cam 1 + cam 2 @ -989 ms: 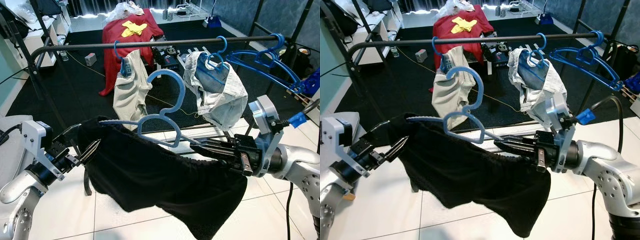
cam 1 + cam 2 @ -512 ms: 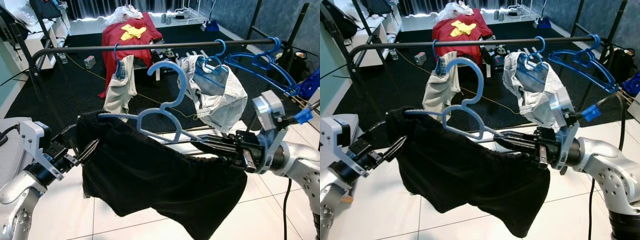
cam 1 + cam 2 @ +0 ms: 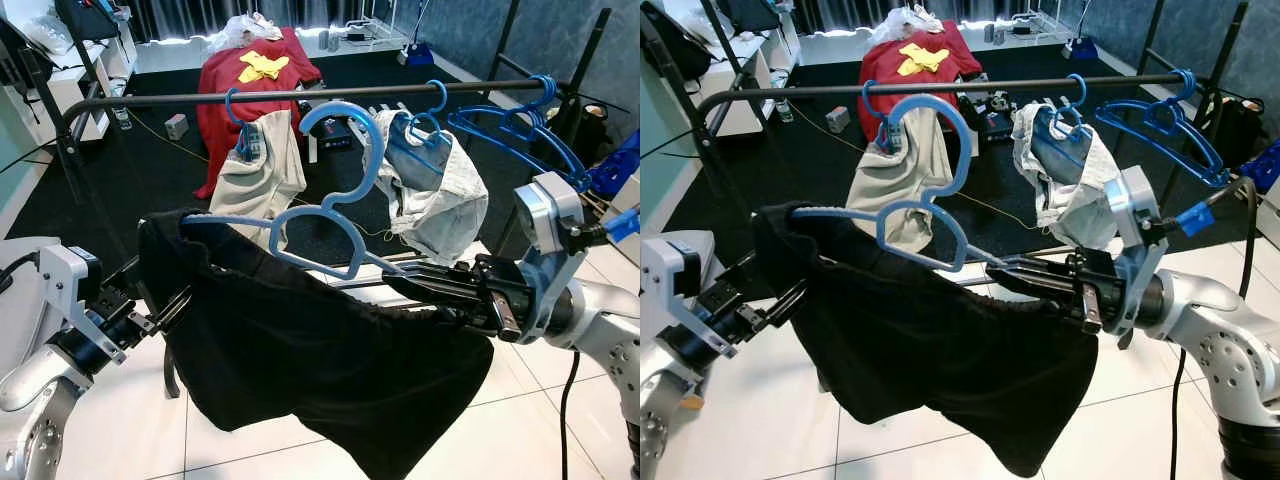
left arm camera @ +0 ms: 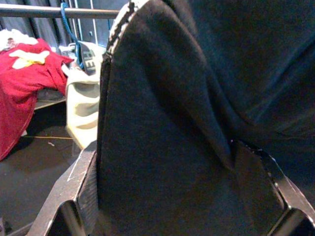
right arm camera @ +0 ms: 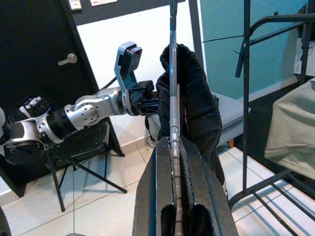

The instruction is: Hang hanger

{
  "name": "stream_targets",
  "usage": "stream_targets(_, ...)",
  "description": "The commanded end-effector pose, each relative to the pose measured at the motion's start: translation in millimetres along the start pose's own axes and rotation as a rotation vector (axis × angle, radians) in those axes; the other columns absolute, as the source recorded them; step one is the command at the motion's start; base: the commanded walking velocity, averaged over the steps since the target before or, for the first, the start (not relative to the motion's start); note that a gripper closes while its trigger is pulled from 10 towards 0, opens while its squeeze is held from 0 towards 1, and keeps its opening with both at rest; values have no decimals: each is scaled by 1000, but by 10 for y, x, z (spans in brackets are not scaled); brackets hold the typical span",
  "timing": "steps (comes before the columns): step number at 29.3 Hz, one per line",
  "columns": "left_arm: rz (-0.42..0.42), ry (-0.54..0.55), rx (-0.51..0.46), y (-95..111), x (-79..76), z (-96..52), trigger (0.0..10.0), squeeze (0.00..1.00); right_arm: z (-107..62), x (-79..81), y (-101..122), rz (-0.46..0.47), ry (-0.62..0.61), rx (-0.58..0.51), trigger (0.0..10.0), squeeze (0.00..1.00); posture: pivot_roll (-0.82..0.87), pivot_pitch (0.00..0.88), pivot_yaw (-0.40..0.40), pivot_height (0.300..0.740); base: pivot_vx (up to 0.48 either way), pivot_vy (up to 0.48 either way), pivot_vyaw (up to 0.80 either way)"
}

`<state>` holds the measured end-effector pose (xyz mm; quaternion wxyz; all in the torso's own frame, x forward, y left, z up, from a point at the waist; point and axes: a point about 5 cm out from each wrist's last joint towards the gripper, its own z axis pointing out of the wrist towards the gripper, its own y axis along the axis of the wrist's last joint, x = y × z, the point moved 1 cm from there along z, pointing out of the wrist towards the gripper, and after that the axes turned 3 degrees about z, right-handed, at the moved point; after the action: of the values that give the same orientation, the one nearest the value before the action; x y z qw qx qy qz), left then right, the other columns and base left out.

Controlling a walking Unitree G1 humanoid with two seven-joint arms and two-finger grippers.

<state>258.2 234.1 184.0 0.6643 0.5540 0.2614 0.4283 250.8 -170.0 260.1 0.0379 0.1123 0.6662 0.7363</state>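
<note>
carrying the light blue hanger (image 3: 320, 215) with a black garment (image 3: 330, 360) draped on it, i am holding it just below the rail (image 3: 300, 95), hook not yet over. the heavy cloth could be dragging it askew, so the hook could miss or snag the hung clothes (image 3: 262, 170). my right tool (image 3: 415, 285) is clenching the hanger's arm, reaching leftward; my left tool (image 3: 170, 305) is open around the garment's edge.
</note>
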Motion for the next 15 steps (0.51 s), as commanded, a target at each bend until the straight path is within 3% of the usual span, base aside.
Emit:
stream_targets(1,-15,-16,30,-46,-24,-32,10000,0,25,72,102,-39,53,-45,0,0,-80,54,41,740,0,0,0)
stream_targets(8,-43,-41,17,-39,-81,-4,10000,0,23,69,104,-35,55,-45,0,0,-77,56,36,740,0,0,0)
stream_targets(9,-53,-51,13,-44,-107,3,0,0,28,68,106,-35,57,-45,0,0,-81,55,35,740,0,0,0)
stream_targets(15,-69,-73,8,-61,-171,24,0,0,41,80,119,-36,68,-47,0,0,-85,56,35,740,0,0,0)
